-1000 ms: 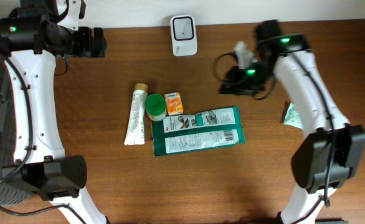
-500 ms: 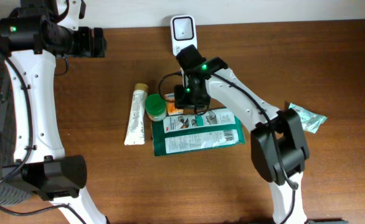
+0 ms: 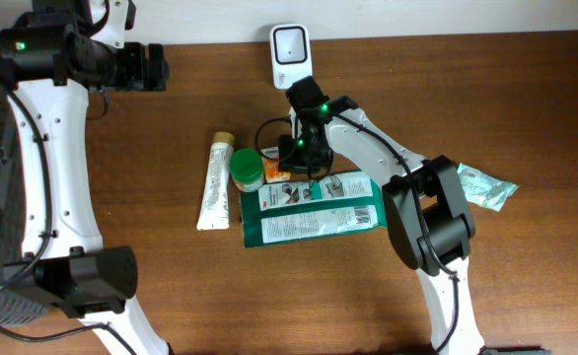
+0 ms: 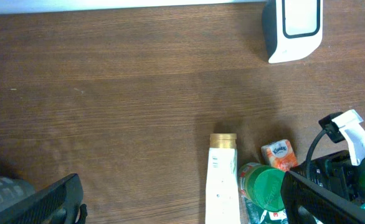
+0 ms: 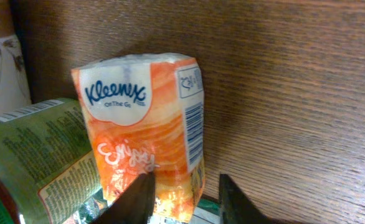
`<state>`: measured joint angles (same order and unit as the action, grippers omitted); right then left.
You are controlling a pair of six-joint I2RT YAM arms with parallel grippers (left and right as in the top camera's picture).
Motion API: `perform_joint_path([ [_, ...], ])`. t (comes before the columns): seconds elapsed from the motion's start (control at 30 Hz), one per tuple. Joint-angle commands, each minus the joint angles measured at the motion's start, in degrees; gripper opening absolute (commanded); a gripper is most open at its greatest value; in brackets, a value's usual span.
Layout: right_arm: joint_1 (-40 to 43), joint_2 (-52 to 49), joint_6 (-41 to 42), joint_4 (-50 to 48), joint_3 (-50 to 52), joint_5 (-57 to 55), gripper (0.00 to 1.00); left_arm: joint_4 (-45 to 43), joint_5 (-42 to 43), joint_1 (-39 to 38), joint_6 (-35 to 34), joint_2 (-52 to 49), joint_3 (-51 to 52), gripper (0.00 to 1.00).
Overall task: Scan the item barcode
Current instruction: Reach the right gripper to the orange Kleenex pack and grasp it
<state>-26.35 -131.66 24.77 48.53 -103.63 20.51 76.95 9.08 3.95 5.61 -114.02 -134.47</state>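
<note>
Kleenex pack (image 5: 146, 134) sat between the right gripper's (image 5: 184, 190) parted jaws, narrower than before, its lower end hidden; left gripper (image 4: 179, 202) gaped.

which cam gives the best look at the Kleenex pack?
Right wrist: the Kleenex pack shows large left of centre, logo and barcode legible. Overhead shows only a small orange patch; left wrist shows it tiny, near the green lid.

Kleenex pack (image 3: 272, 168) mostly hidden under right arm (image 3: 368, 148) overhead; scanner (image 4: 293, 28) top cut off, L-wrist view; jar (image 5: 39, 162) cropped
</note>
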Motion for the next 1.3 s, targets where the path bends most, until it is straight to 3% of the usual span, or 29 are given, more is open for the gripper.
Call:
perform_joint_path([
  [0.0,-0.2,-1.7,-0.1,-0.7,0.5,1.0,0.24,-0.1,0.6,0.0,1.0,0.5,-0.2,0.99],
  [0.13,-0.2,-2.6,1.1,-0.6,0.6,2.3,0.21,-0.1,0.6,0.0,1.0,0.5,-0.2,0.99],
  [0.27,-0.1,-3.1,1.2,-0.3,0.6,3.2,0.04,-0.1,0.6,0.0,1.0,0.5,-0.2,0.99],
  [0.37,1.4,-2.8,-1.5,1.7,0.4,4.2,0.04,-0.1,0.6,0.0,1.0,0.5,-0.2,0.99],
  [0.53,9.6,-1.1,-21.2,7.7,-1.4,18.1,0.04,-0.1,0.6,0.0,1.0,0.5,-0.2,0.99],
  [0.73,15.7,-1.1,-33.1,13.8,-2.7,19.8,0.04,-0.1,0.6,0.0,1.0,0.5,-0.2,0.99],
  [1.2,15.5,-1.1,-34.6,13.7,-3.3,17.4,0.04,-0.1,0.6,0.0,1.0,0.5,-0.2,0.99],
  [1.23,15.5,-1.1,-34.6,13.9,-3.6,17.4,0.07,-0.1,0.6,0.0,1.0,0.5,-0.2,0.99],
  [1.27,15.5,-1.1,-34.6,14.5,-4.2,17.4,0.20,-0.1,0.6,0.0,1.0,0.5,-0.2,0.99],
])
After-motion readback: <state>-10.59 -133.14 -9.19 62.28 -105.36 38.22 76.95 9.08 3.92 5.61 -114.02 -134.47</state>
